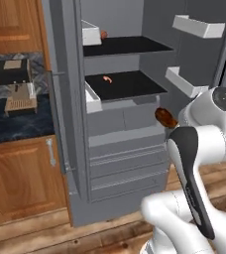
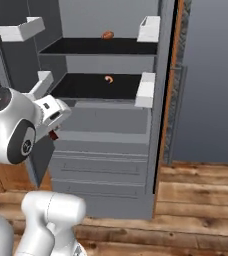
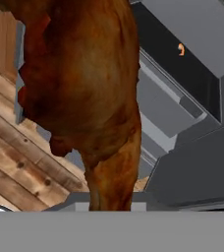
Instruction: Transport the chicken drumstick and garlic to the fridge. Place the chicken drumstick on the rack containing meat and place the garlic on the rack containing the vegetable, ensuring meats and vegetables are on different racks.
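Open fridge [image 1: 110, 149] on wood floor [image 2: 201, 200], dark racks [image 1: 125, 84] inside

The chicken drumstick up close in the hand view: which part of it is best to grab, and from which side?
Judging by its shape, the thin bone end. The chicken drumstick is fat at one end and tapers to a narrow shank, which short fingers can span. It seems to be held that way now: the gripper is shut on the narrow end, the bulk hanging ahead, in front of the open fridge.
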Robot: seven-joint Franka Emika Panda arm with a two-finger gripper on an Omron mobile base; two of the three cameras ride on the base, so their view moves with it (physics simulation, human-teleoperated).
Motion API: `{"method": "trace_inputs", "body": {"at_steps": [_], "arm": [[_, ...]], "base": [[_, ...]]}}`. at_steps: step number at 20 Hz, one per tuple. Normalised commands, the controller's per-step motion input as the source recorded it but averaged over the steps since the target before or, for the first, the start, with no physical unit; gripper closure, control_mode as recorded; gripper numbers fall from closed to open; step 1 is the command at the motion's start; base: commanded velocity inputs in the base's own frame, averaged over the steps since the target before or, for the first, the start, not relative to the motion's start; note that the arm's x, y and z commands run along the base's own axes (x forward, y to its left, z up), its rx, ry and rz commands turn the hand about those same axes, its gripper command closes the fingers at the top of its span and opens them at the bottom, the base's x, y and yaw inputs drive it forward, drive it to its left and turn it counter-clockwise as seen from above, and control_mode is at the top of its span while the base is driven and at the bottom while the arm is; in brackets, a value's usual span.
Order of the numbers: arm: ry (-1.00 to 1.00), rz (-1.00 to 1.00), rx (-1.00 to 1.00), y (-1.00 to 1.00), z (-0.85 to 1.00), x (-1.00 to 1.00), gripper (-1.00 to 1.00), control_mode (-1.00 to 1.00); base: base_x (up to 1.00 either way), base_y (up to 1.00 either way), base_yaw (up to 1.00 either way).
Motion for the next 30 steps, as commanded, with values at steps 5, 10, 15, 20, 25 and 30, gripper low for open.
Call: {"method": "trace_inputs", "body": {"at_steps": [5, 10, 15, 20, 25, 30], "arm": [[0.0, 0.0, 0.0, 0.0, 0.0, 0.0, 1.0, 1.0], [0.0, 0.0, 0.0, 0.0, 0.0, 0.0, 1.0, 1.0], [0.0, 0.0, 0.0, 0.0, 0.0, 0.0, 1.0, 1.0], [0.0, 0.0, 0.0, 0.0, 0.0, 0.0, 1.0, 1.0], [0.0, 0.0, 0.0, 0.0, 0.0, 0.0, 1.0, 1.0], [0.0, 0.0, 0.0, 0.0, 0.0, 0.0, 1.0, 1.0]], "base": [[0.23, -0.36, 0.34], [0.52, -0.37, 0.04], [0.98, -0.01, 0.0], [0.98, -0.01, 0.0], [1.0, 0.0, 0.0], [0.87, 0.0, 0.0]]}}
